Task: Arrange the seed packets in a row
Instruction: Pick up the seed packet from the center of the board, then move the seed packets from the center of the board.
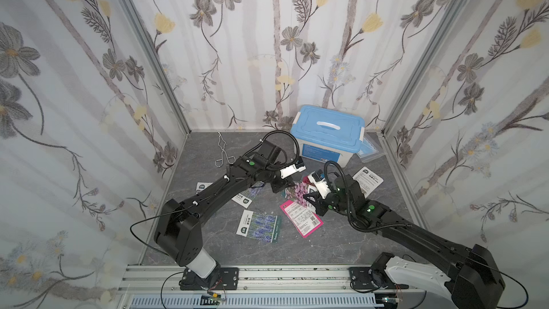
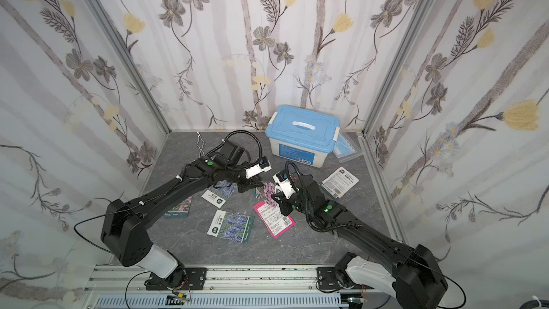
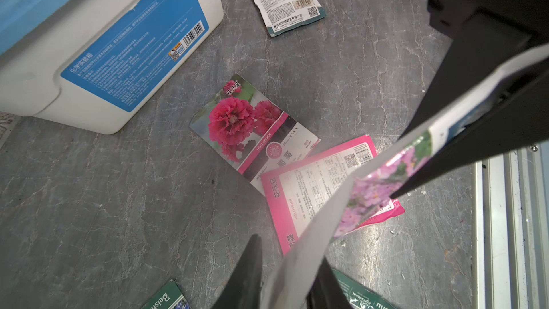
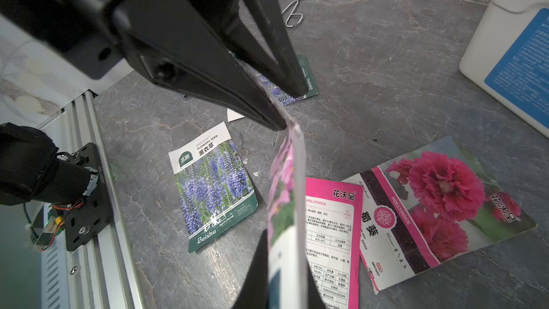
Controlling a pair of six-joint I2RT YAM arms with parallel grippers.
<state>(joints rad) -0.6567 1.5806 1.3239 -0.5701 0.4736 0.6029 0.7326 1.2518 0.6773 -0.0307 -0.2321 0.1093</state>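
Above the middle of the surface: one seed packet held between the arms, the others lying loose.

Nearest the front rail, a lavender packet point(image 1: 260, 228) and a pink-backed packet point(image 1: 303, 218) lie askew on the grey stone-look surface point(image 1: 208, 248). Just beyond, the pink-flower packet point(image 1: 297, 191) hangs clear of the surface. The left gripper point(image 1: 286, 186) is closing on one end and the right gripper point(image 1: 308, 197) is pinched on the other. I read this as a handover, with no row begun. Next, one gripper should let go so the other can lay the packet flat on a bare patch, square to its neighbours. Below it lies a magenta hollyhock packet point(image 3: 246, 126). A second lavender packet point(image 1: 252, 192) sits beneath the left arm, and a white-backed packet point(image 1: 368, 179) lies by the right arm. Behind are a blue-lidded box point(image 1: 326, 138) and wire tongs point(image 1: 222, 150), against floral-papered walls point(image 1: 267, 40).
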